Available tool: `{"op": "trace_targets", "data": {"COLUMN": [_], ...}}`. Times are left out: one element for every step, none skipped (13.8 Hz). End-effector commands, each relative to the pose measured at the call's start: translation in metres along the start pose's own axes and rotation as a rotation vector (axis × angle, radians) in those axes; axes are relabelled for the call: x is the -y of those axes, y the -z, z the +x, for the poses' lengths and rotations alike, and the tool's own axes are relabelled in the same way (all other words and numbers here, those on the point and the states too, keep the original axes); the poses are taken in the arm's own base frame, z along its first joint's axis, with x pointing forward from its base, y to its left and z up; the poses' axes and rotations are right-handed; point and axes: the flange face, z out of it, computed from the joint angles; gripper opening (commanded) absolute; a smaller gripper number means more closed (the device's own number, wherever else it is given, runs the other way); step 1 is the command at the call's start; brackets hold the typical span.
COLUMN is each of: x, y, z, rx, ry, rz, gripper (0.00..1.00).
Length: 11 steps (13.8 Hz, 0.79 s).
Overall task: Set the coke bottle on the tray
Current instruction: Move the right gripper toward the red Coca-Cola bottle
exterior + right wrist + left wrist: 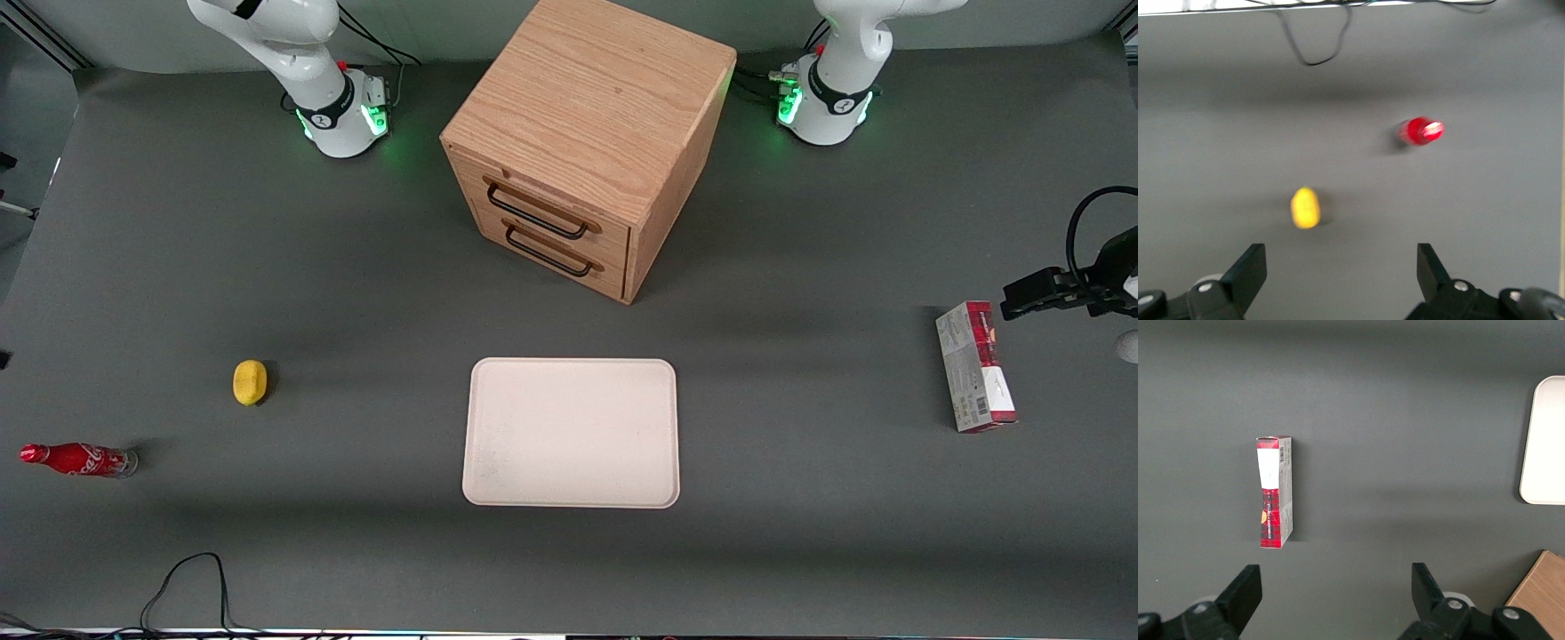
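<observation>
Coke bottle (1421, 131) | on bench, apart from end effector (1341, 277) hovering above | fingers spread, empty | lemon (1305, 207) between | tray (571, 432) mid-bench

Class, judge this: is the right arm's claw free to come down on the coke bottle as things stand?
Probably yes. The open claw is up above the table; the coke bottle stands apart from the lemon, with nothing over it.
</observation>
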Motion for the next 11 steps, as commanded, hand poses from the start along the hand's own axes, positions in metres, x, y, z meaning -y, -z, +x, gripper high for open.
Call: {"op": "trace_targets", "data": {"x": [-0.05,-0.071,-0.094,-0.115,-0.126,-0.129,-0.13,-0.129,-0.129,-0.131,-0.132], "y": [-0.024,-0.029,-0.043,-0.057,-0.063,-0.069,-0.069,-0.071,-0.079,-0.091,-0.108], "z": [0.023,0.021,0.019,0.018,0.017,0.018,0.017,0.018,0.02,0.023,0.026], "rx": [-0.048,-0.08,-0.102,-0.125,-0.141,-0.139,-0.141,-0.136,-0.134,-0.127,-0.115], "ry": [0.03,0.027,0.03,0.028,0.024,0.019,0.016,0.018,0.018,0.015,0.013], "rz": [0.025,0.048,0.072,0.091,0.105,0.107,0.1,0.097,0.101,0.103,0.11], "gripper": [1.0,1.0,1.0,1.0,1.0,1.0,1.0,1.0,1.0,1.0,1.0]}}
